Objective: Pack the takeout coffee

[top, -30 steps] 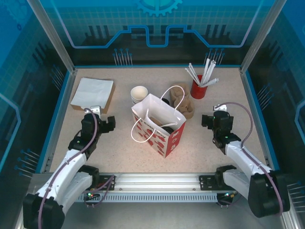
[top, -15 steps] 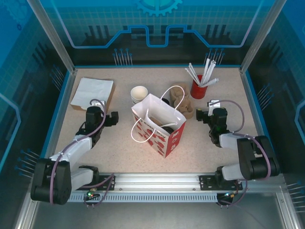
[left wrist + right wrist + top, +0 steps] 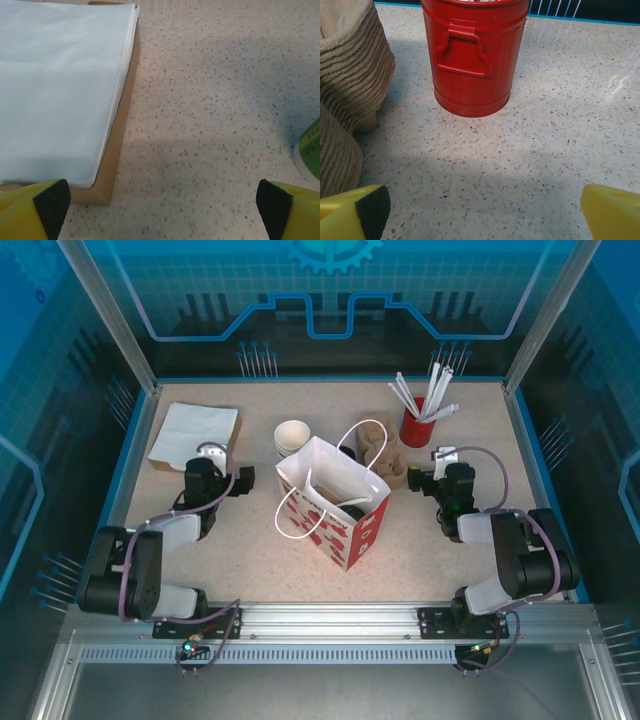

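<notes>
Top external view: coffee (image 3: 351,508) sits inside the bag (image 3: 345,530); straws (image 3: 432,382) fill the red cup (image 3: 415,430). Wide open, empty, left jaws and right jaws flank the bag.

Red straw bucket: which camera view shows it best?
The top external view: it shows the whole red bucket with the white straws sticking out, standing beside the cardboard cup carrier. The right wrist view gives a close-up of its wall and handle, but crops off the straws.
</notes>
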Robot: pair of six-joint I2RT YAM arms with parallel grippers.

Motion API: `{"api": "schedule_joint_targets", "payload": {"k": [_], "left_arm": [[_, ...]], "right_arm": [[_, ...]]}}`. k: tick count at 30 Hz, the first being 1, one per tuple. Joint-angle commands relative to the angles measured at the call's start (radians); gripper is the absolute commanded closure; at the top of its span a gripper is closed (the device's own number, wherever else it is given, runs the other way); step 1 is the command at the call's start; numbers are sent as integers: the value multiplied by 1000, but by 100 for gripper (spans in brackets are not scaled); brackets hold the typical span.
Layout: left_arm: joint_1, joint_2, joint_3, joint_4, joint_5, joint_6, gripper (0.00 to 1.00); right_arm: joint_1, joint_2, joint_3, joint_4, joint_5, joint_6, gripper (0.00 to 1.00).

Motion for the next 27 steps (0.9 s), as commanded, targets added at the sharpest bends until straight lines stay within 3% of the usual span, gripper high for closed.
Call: {"api": "schedule_joint_targets", "payload": {"k": [1,4,7,27], "left_arm": [[20,81,-30,209,70,4,1],[36,100,-64,288,62,-23,1],[40,102,-31,225,57,-32,1],[44,105,-33,231,57,-33,1]], "right_arm": [[-16,0,20,34,-13,-6,0],[-15,1,21,34,-14,-6,0],[-14,0,20,34,-13,-7,0],[1,3,25,28,3,-18,0]]}}
